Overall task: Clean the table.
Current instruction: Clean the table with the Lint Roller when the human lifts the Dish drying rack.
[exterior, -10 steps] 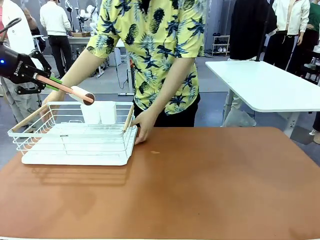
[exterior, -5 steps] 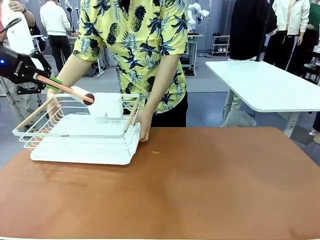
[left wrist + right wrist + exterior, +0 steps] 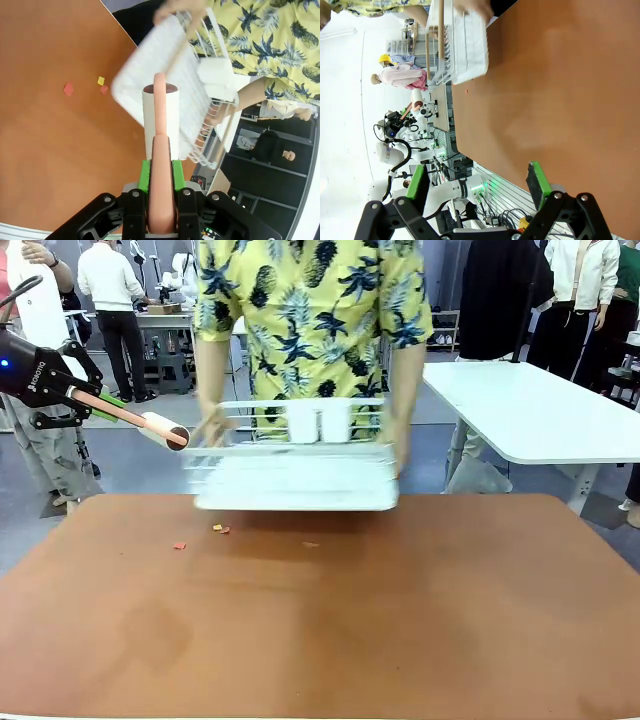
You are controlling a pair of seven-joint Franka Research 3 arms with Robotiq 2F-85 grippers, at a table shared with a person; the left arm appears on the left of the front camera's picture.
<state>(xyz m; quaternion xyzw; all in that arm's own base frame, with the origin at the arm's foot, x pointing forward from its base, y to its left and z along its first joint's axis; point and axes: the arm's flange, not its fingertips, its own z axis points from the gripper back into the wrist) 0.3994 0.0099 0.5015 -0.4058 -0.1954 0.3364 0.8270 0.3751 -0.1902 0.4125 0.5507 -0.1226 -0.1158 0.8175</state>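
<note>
The reddish-brown table (image 3: 400, 610) carries a few small scraps: a red one (image 3: 180, 545), an orange-yellow one (image 3: 219, 529) and a tiny one (image 3: 311, 544). My left gripper (image 3: 103, 406) hangs above the table's far left corner, shut on the pink handle of a lint roller (image 3: 160, 428). In the left wrist view the gripper (image 3: 160, 172) points the white roll (image 3: 161, 120) out over the table, with the scraps (image 3: 69, 89) off to one side. My right gripper (image 3: 476, 181) is open, high over the table (image 3: 560, 90).
A person in a yellow patterned shirt holds a white wire dish rack (image 3: 295, 480) in both hands, in the air over the far edge, with white cups (image 3: 318, 420) in it. A white-topped table (image 3: 540, 410) stands at the back right.
The person has lifted the dish rack off the table's left side and carried it right, toward the middle. Scraps now show where it stood. My left arm has not moved.
</note>
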